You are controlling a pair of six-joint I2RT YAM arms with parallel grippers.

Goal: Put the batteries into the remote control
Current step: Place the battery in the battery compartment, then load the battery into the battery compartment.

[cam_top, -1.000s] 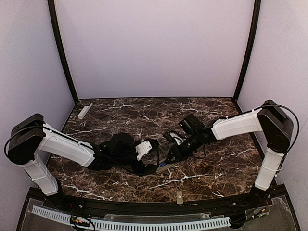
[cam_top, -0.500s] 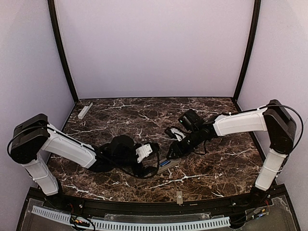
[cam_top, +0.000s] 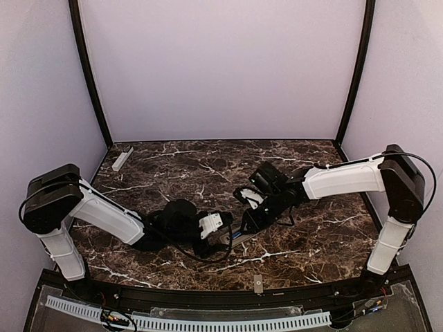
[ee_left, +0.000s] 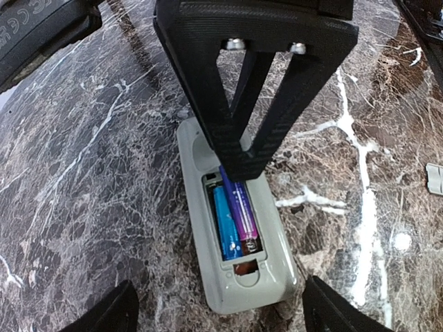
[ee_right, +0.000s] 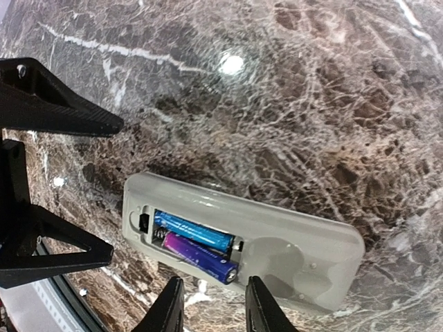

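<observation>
The remote control [ee_left: 239,280] lies face down on the marble with its battery bay uncovered; it also shows in the right wrist view [ee_right: 304,249] and, mostly hidden by both grippers, in the top view [cam_top: 239,236]. Two batteries lie in the bay, one blue [ee_left: 226,225] [ee_right: 194,232] and one purple [ee_left: 240,207] [ee_right: 201,256]; the purple one sits slightly raised. My left gripper [ee_left: 225,317] [cam_top: 224,239] is open and empty, straddling the remote's end. My right gripper [ee_right: 212,308] [cam_top: 248,224] is open and empty, its fingertips [ee_left: 242,162] down at the purple battery.
A narrow pale grey bar [cam_top: 122,158] lies at the table's far left corner. A small pale piece [ee_left: 435,178] lies on the marble right of the remote. A small tab [cam_top: 257,283] sits on the front rail.
The left wrist has shifted slightly toward the near edge. The right gripper rose a little, then came back down over the remote. The remote has stayed in place.
</observation>
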